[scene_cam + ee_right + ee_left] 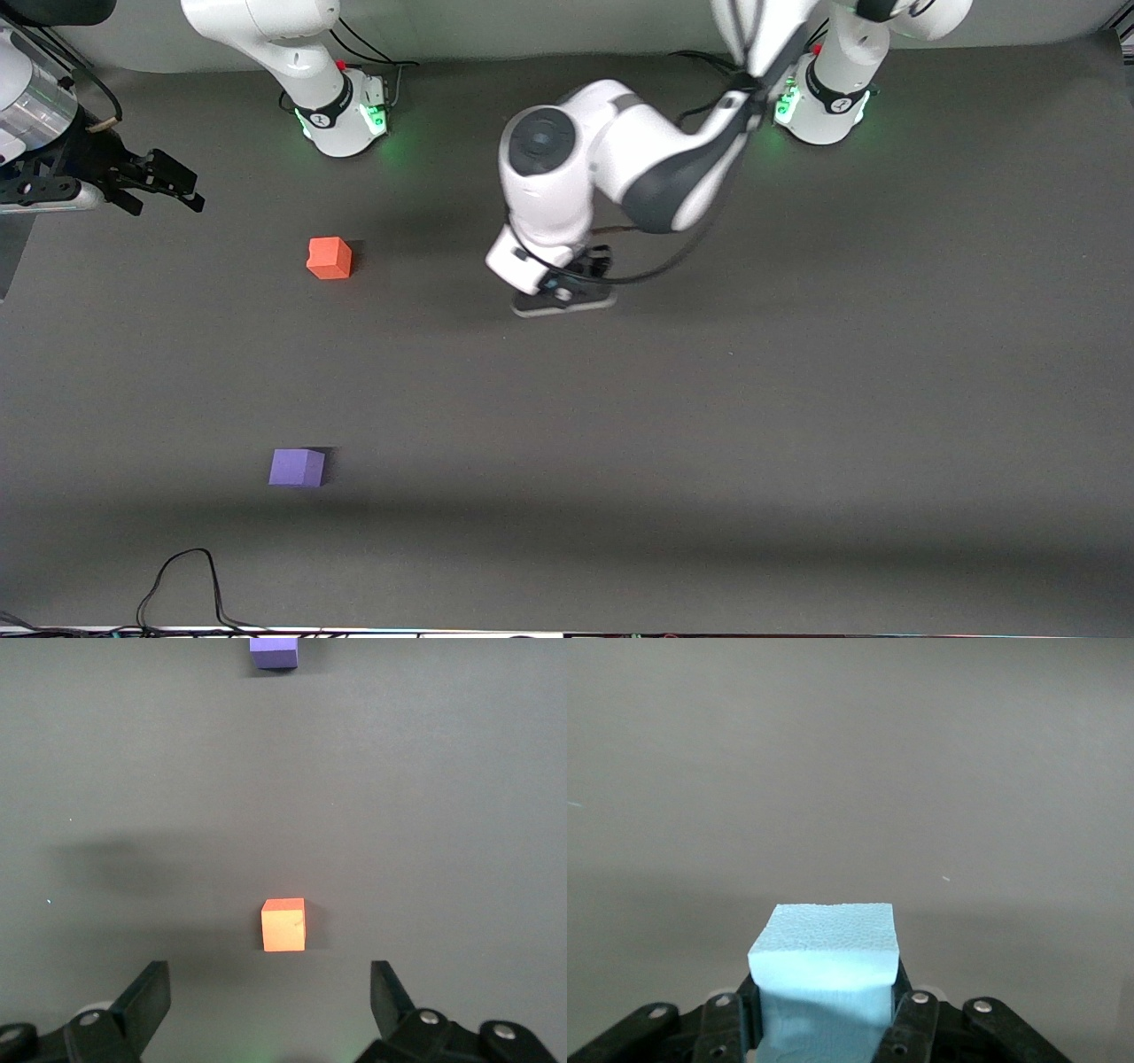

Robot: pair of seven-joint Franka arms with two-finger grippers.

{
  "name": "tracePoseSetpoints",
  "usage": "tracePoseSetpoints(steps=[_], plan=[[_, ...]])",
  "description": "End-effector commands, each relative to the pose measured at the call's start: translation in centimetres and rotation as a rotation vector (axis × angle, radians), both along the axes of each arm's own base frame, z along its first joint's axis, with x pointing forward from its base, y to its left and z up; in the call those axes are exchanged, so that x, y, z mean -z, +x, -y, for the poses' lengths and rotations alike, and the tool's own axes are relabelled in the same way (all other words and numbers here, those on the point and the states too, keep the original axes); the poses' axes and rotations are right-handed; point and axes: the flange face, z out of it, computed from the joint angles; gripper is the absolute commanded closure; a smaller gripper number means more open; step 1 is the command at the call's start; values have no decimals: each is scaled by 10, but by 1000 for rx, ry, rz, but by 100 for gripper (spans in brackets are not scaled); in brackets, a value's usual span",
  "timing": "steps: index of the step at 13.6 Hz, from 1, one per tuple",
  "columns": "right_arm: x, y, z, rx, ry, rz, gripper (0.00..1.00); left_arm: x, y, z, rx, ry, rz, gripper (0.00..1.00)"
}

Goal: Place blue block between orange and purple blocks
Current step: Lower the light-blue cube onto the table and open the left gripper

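Note:
My left gripper (824, 985) is shut on the light blue block (824, 937), which fills the space between its fingers. In the front view that gripper (567, 288) hangs over the middle of the table and its hand hides the blue block. The orange block (330, 258) sits on the mat toward the right arm's end. The purple block (297, 467) lies nearer the front camera than the orange one. My right gripper (168, 182) waits open at that end of the table, up in the air. Its wrist view shows the orange block (283, 925) just ahead of the open gripper (268, 979) and the purple block (273, 653) farther off.
A dark grey mat (797, 399) covers the table. The right arm's base (341, 115) and the left arm's base (824, 106) stand along the edge farthest from the front camera. A black cable (190, 585) loops at the edge nearest that camera.

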Motion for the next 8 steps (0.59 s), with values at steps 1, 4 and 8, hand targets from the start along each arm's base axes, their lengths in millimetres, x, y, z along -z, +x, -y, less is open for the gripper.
tracePoseSetpoints(steps=[1, 4, 8], plan=[[4, -2, 1, -22, -5, 7, 0, 46, -13, 39, 5, 15, 75, 47], [12, 2, 5, -13, -4, -9, 0, 99, -30, 60, 46, 20, 81, 47], [17, 6, 5, -12, -7, 14, 0, 157, -32, 67, 72, 24, 98, 47]])
